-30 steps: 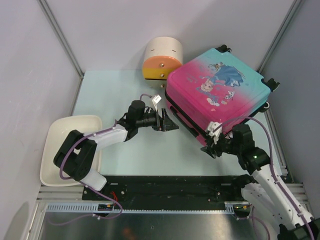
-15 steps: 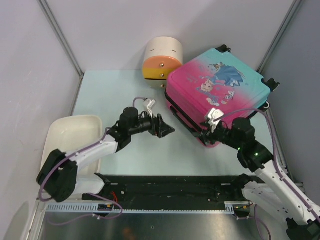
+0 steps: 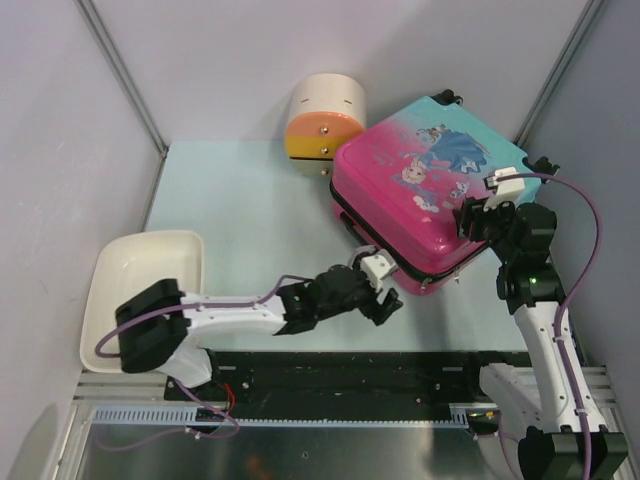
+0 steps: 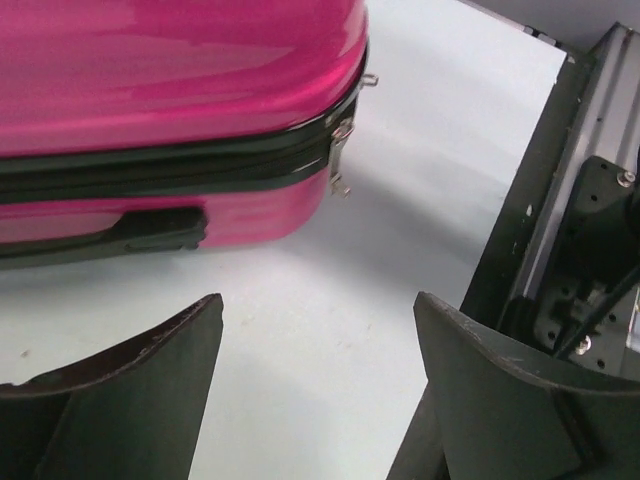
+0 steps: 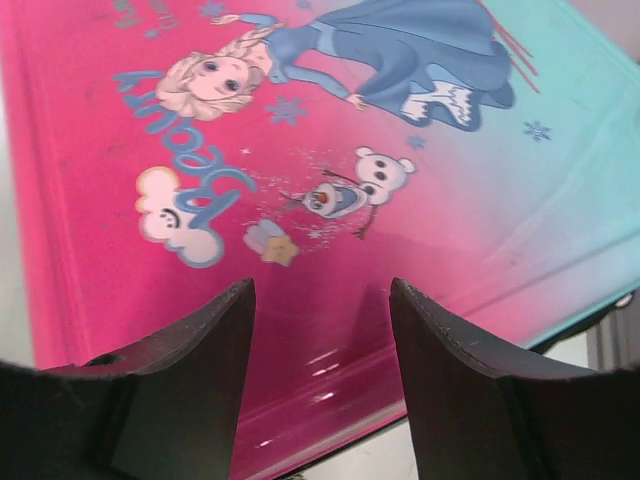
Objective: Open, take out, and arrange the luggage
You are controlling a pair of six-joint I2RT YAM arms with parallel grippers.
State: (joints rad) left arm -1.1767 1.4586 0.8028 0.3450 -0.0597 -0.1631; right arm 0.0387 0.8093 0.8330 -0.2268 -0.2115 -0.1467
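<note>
The luggage (image 3: 425, 190) lies flat and closed at the back right of the table, its teal-to-pink lid with the cartoon print facing up. In the left wrist view its pink side (image 4: 180, 60) shows the black zip line, two metal zipper pulls (image 4: 341, 150) and a black handle (image 4: 150, 228). My left gripper (image 3: 385, 303) is above the table just off the suitcase's near corner, open and empty (image 4: 318, 310). My right gripper (image 3: 468, 222) hovers over the lid's right part, open with nothing between its fingers (image 5: 320, 295); the printed lid (image 5: 300, 150) fills that view.
A cream cylindrical box with orange-yellow drawers (image 3: 324, 117) stands behind the suitcase at its left. A white basin (image 3: 140, 290) sits at the table's left edge. A black rail (image 3: 350, 370) runs along the near edge, close to my left gripper (image 4: 590, 230).
The left arm swung from the table's middle to the suitcase's near corner. The right gripper rose from the suitcase's near edge to above the lid's right side and opened wider.
</note>
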